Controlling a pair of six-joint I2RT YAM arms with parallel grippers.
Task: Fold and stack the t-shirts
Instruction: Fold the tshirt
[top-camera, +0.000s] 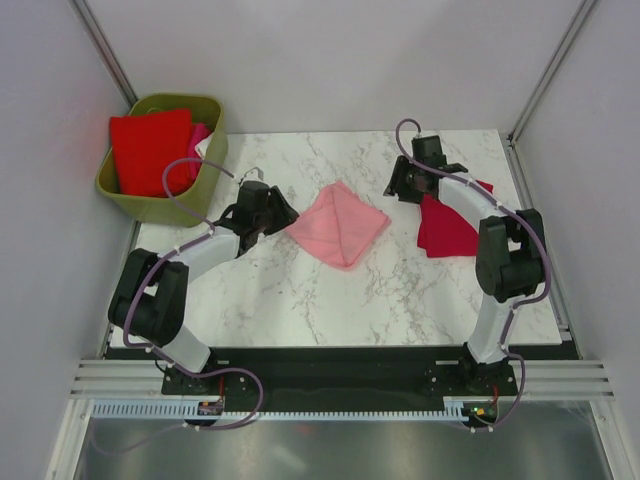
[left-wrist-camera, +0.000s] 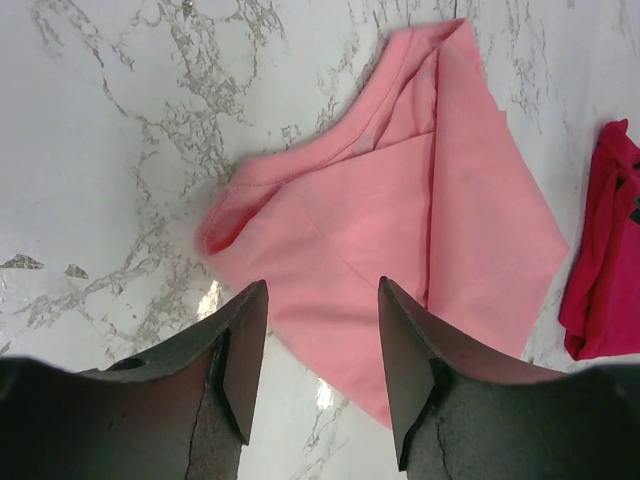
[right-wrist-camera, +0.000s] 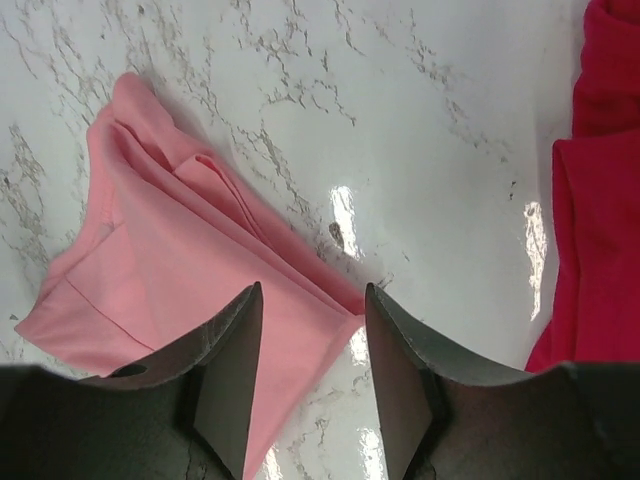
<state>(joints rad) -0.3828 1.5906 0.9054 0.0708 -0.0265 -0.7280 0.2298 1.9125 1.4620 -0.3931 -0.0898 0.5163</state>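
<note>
A pink shirt (top-camera: 338, 225) is lying folded into a rough diamond at the middle of the marble table (top-camera: 300, 300), with loose layers showing along its far edge. A crimson shirt (top-camera: 445, 230) is lying at its 3 o'clock, well apart, partly under the right arm.

The left gripper (left-wrist-camera: 320, 290) is hanging at the pink shirt's 9 o'clock, right at its near-left edge. Its jaws are standing wide and holding nothing, and the cloth is showing between and beyond them. The fingertips are not touching the fabric.

The right gripper (right-wrist-camera: 312, 290) is hovering at the pink shirt's 2 o'clock, over bare marble between the two shirts. Its jaws are also gaping wide and empty.

At 10 o'clock from the pink shirt, a basket (top-camera: 150, 205) is sitting by the table's far-left corner. It is holding a red shirt (top-camera: 150, 150) draped over its rim, with a hot pink shirt (top-camera: 200, 135) tucked at that one's 3 o'clock.
</note>
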